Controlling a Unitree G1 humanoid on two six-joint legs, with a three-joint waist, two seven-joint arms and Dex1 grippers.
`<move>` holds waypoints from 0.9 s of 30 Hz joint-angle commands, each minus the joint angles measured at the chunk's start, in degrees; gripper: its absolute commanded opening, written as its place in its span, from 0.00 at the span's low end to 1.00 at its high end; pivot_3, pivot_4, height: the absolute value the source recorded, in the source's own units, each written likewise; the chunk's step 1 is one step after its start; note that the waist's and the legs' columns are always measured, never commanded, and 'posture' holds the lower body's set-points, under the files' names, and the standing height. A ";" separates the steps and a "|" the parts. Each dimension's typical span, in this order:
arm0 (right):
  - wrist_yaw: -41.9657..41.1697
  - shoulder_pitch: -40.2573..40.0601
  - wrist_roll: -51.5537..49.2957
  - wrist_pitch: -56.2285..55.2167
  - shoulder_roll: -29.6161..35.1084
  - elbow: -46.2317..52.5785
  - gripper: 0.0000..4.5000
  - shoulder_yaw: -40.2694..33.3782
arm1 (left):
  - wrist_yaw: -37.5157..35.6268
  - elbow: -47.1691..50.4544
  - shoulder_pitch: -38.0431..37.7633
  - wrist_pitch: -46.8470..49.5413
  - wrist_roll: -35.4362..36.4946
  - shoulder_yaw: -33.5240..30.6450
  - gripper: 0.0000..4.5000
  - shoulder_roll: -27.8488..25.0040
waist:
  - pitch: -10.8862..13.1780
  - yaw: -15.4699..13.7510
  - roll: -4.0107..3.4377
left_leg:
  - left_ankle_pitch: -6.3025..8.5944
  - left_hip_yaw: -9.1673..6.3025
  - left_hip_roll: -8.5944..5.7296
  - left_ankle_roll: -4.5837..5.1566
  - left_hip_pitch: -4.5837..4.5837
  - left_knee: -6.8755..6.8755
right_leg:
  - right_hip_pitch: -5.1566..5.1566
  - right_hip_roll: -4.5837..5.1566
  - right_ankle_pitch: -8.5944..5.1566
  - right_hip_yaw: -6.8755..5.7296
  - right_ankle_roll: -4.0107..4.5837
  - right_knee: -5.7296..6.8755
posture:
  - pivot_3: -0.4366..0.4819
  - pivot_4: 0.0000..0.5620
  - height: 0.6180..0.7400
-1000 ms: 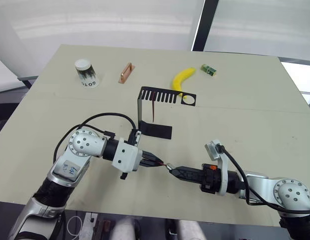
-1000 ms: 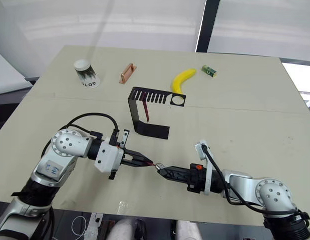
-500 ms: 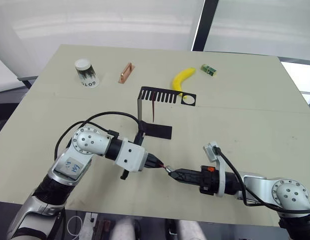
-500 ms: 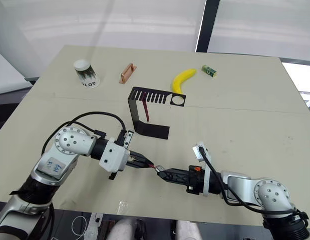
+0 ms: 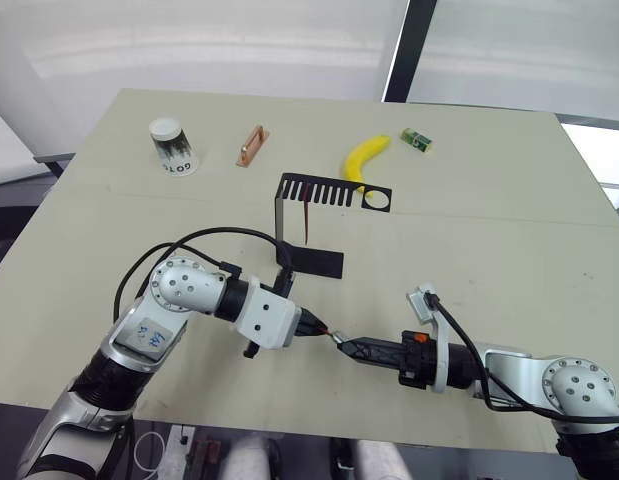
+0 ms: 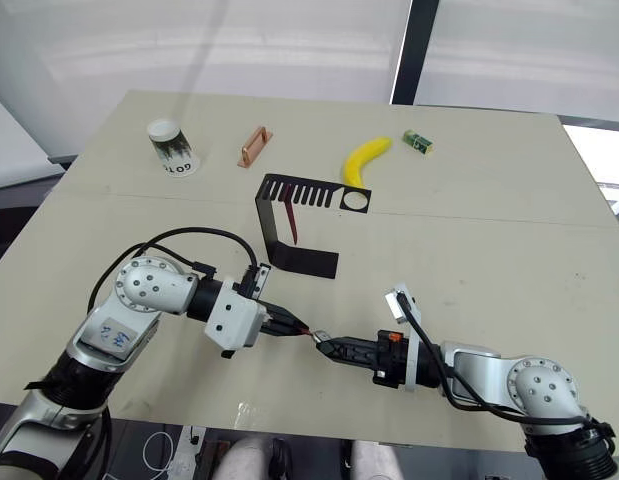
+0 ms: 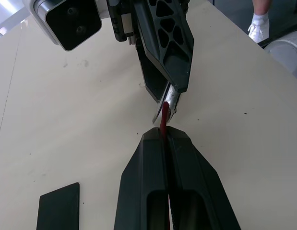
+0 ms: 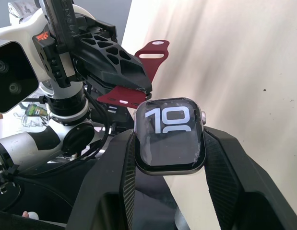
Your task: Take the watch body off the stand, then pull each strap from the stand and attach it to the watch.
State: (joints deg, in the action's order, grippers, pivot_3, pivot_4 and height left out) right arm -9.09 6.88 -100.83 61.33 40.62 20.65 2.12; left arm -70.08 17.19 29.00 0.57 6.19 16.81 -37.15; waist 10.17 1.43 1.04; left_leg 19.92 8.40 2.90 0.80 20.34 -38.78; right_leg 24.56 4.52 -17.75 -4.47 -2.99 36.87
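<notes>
Closest to the robot, the watch body [image 8: 170, 136] is gripped between the closed fingers of the right gripper [image 5: 345, 344] above the near part of the table [image 5: 509, 240]; the pads hold it by its left and right sides, and in the head views it is too small to be made out. A black screen with pale digits and a dark grey rim is shown. One maroon strap [image 8: 138, 76] is pinched edge-on in the tightly closed left gripper [image 5: 319, 329], its end brought against the watch body; most of its length is covered by the fingers. Farther off, the black stand [image 5: 319, 205] is seen at mid-table, with the second strap [image 5: 306, 222] hung from its slotted arm.
</notes>
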 commanded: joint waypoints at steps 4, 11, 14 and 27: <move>0.63 1.20 -4.67 -0.69 -0.94 1.23 0.34 0.29 | 0.55 1.48 0.63 -1.09 -0.38 1.62 0.00 1.17 | 0.00 0.00 0.00 | 0.00 0.00 0.00 0.00 0.00 0.00 | 0.00 0.00 0.00 0.00 0.00 0.00 | 0.48 0.27 0.88; 1.12 1.23 -5.00 -0.13 -0.69 0.85 0.34 0.88 | 0.36 1.50 0.55 -0.92 -1.18 2.10 0.00 1.06 | 0.00 -0.01 0.00 | 0.00 0.00 0.00 0.00 0.00 0.00 | 0.00 0.00 0.00 0.00 0.00 0.00 | 0.48 0.27 0.88; 1.34 1.23 -4.91 -0.05 -0.71 0.78 0.34 1.13 | 0.32 1.60 0.67 -0.26 -1.51 2.38 0.00 1.06 | 0.00 0.00 0.00 | 0.00 0.00 0.00 0.00 0.00 0.00 | 0.00 0.00 0.00 0.00 0.00 0.00 | 0.48 0.27 0.88; 2.92 1.78 -6.13 -0.43 -0.89 0.50 0.34 1.76 | 0.45 1.44 1.71 1.15 -2.79 4.08 0.00 1.71 | 0.00 -0.01 0.00 | 0.00 0.00 0.00 0.00 0.00 0.00 | 0.00 0.00 0.00 0.00 0.00 0.00 | 0.48 0.27 0.88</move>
State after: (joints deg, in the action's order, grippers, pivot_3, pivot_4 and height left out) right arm -5.45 7.41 -102.92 61.37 40.66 19.36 3.50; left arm -70.08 17.20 30.50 1.97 3.23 18.99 -36.69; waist 10.17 1.41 1.04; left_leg 19.91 8.41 2.90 0.80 20.35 -38.78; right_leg 24.56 4.52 -17.75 -4.47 -2.99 36.87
